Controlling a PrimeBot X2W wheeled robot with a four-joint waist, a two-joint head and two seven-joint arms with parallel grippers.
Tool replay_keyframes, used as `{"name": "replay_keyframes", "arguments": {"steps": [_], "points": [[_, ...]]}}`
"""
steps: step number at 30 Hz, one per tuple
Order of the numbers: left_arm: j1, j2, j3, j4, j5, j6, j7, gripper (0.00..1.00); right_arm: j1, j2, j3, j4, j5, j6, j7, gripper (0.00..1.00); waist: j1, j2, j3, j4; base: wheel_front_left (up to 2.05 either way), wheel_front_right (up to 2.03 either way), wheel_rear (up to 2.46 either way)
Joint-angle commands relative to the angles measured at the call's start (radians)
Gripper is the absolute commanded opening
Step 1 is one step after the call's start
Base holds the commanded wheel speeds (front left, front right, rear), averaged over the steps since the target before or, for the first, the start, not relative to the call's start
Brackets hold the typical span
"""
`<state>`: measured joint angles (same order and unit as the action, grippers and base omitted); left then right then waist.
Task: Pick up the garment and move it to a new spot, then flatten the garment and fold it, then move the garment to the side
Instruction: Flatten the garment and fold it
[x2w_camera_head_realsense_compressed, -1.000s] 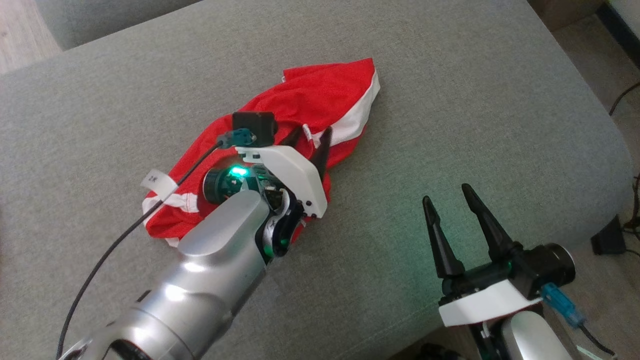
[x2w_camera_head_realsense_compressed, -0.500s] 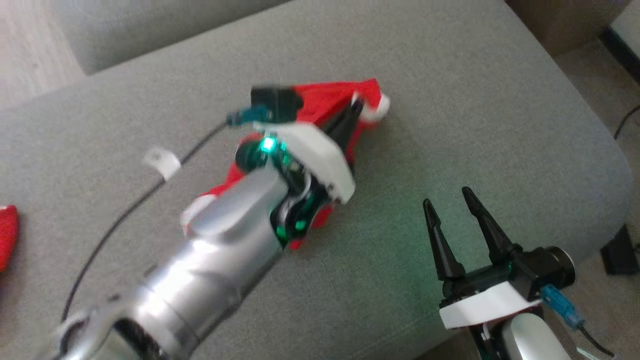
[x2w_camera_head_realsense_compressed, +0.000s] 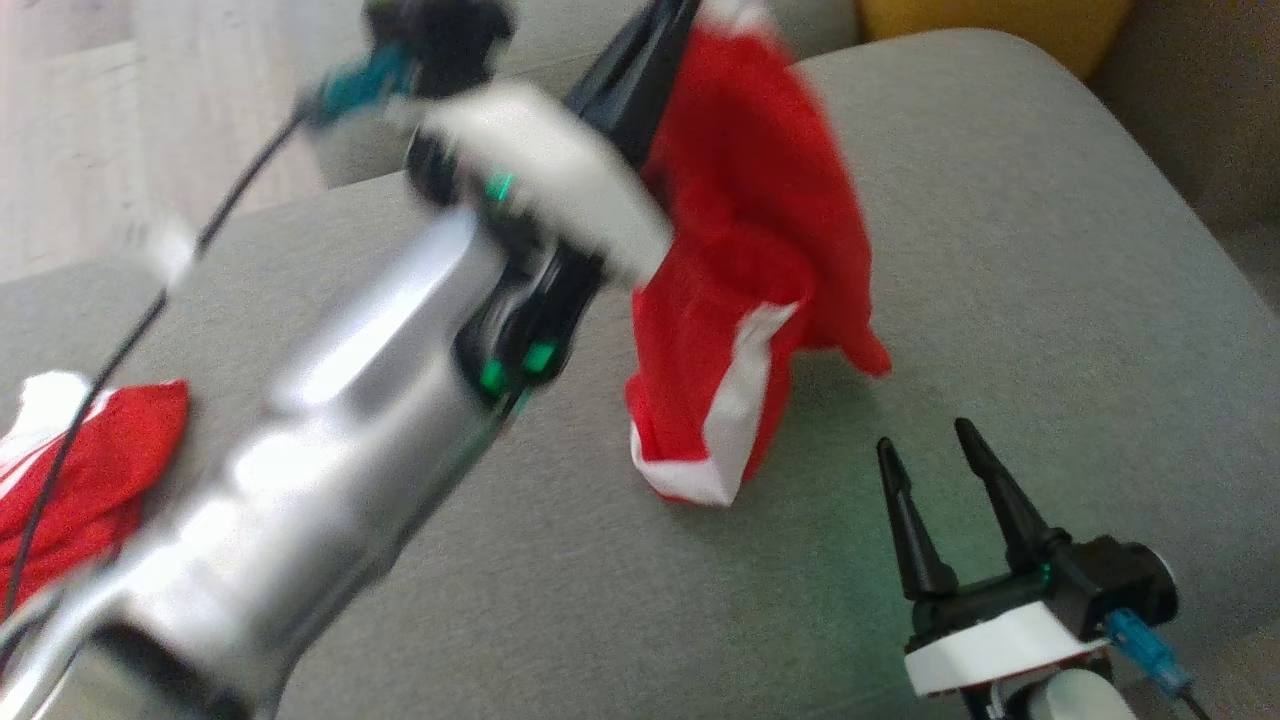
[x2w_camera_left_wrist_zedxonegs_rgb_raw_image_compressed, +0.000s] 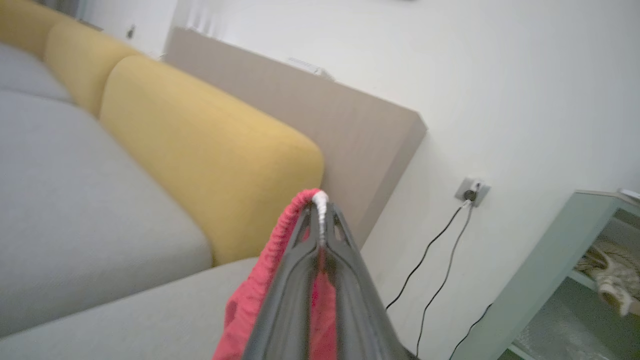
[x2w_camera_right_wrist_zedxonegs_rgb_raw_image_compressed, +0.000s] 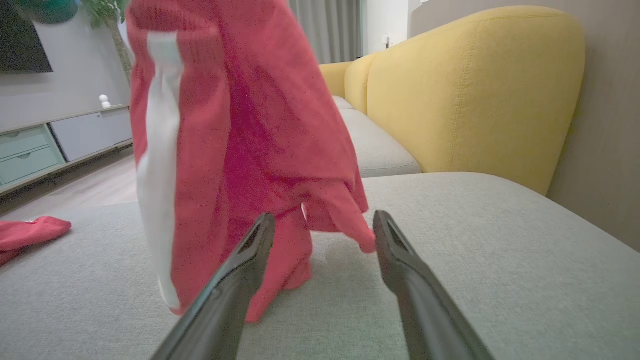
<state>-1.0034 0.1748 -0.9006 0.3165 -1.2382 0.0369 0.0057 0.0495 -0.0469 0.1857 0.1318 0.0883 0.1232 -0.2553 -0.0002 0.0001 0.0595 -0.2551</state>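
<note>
The red garment (x2w_camera_head_realsense_compressed: 750, 250) with white trim hangs in a long bunch above the middle of the grey seat cushion (x2w_camera_head_realsense_compressed: 1050, 300). It is pinched at its white-edged top by the left gripper (x2w_camera_head_realsense_compressed: 665, 15), whose fingers are pressed together on the fabric. Whether its lower hem touches the cushion cannot be told. Bare cushion lies on every side of it, widest toward the rounded right edge and the near edge. The right gripper (x2w_camera_head_realsense_compressed: 925, 440) rests low at the near right, fingers spread and holding nothing, apart from the cloth. A second red piece of clothing (x2w_camera_head_realsense_compressed: 90, 470) lies on the cushion's far left, well apart, and a dark cable (x2w_camera_head_realsense_compressed: 150, 310) trails from the left arm. The left wrist view shows the pinch itself (x2w_camera_left_wrist_zedxonegs_rgb_raw_image_compressed: 320, 210), along with a yellow backrest (x2w_camera_left_wrist_zedxonegs_rgb_raw_image_compressed: 200, 150), a wall socket (x2w_camera_left_wrist_zedxonegs_rgb_raw_image_compressed: 470, 190) and a pale shelf (x2w_camera_left_wrist_zedxonegs_rgb_raw_image_compressed: 550, 275). The right wrist view shows most of the garment's hanging length (x2w_camera_right_wrist_zedxonegs_rgb_raw_image_compressed: 240, 125) and a low cabinet (x2w_camera_right_wrist_zedxonegs_rgb_raw_image_compressed: 60, 140) across the room.
</note>
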Motion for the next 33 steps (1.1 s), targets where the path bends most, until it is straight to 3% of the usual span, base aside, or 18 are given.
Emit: {"name": "replay_keyframes", "arguments": {"steps": [1,8,14,18,19,24,33], "points": [[0.03,0.048,0.033,-0.043,-0.007,0.011,-0.01,0.0,-0.019,-0.003,0.014,-0.039,0.006,0.008,-0.006,1.0,0.0002,-0.0001,-0.008,0.035,0.0,0.0,0.0],[0.408,0.258,0.027,-0.242,-0.054,0.122,-0.067,0.0,-0.014,-0.003,-0.058,-0.061,-0.014,0.008,-0.006,1.0,0.0002,-0.0001,0.031,0.142,0.0,0.0,0.0],[0.57,0.349,0.023,-0.3,-0.072,0.144,-0.107,0.0,-0.07,-0.057,-0.094,-0.005,0.004,0.008,-0.006,1.0,0.0002,-0.0001,0.067,0.243,0.0,0.0,0.0],[0.574,0.358,0.017,-0.283,-0.058,0.136,-0.114,0.0,-0.159,-0.146,-0.077,0.13,0.08,0.008,-0.006,1.0,0.0002,-0.0001,0.09,0.302,0.0,0.0,0.0],[0.564,0.351,0.016,-0.27,-0.056,0.129,-0.112,0.0,-0.227,-0.192,-0.045,0.201,0.151,0.008,0.025,1.0,0.0002,-0.0001,0.102,0.326,0.0,0.0,0.0],[0.522,0.323,-0.001,-0.241,-0.035,0.108,-0.102,0.0,-0.42,-0.337,0.096,0.312,0.353,0.008,0.208,1.0,0.0002,-0.0001,0.139,0.378,0.0,0.0,0.0],[0.463,0.266,-0.024,-0.193,-0.01,0.073,-0.095,0.0,-0.626,-0.475,0.319,0.427,0.575,0.008,0.389,1.0,0.0002,-0.0001,0.194,0.448,0.0,0.0,0.0]]}}
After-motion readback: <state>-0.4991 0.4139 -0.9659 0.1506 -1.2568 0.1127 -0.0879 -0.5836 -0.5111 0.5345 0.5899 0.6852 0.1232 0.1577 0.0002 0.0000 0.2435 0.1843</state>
